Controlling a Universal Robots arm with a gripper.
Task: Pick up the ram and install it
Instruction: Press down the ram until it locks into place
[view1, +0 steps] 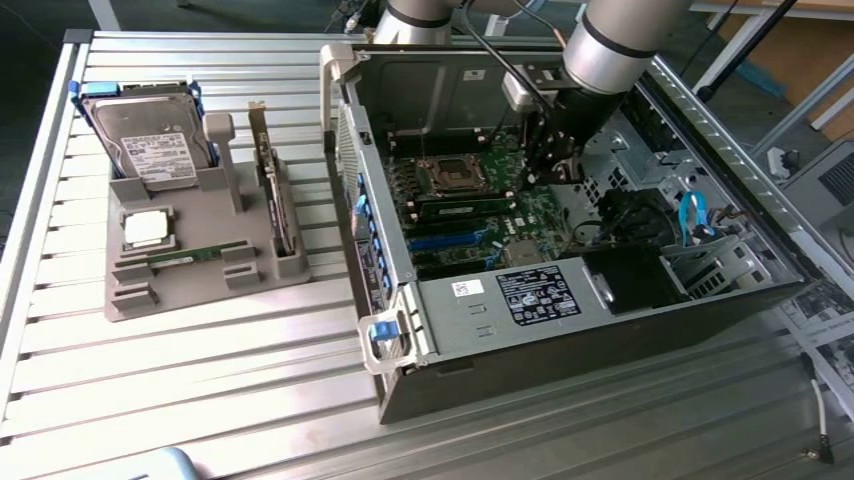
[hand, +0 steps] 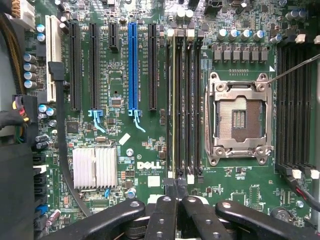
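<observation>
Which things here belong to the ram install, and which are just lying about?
Job: ram seated on the motherboard; shut tool at its end.
Lying about: hard drive, processor chip, expansion card, second ram stick, all on the grey tray.

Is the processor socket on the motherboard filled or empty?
Empty: the wrist view shows the processor socket with bare contacts inside its metal frame, and no chip seated.

Exterior view looks down across the open computer case (view1: 587, 250); wrist view faces its motherboard (hand: 150, 165) closely.
</observation>
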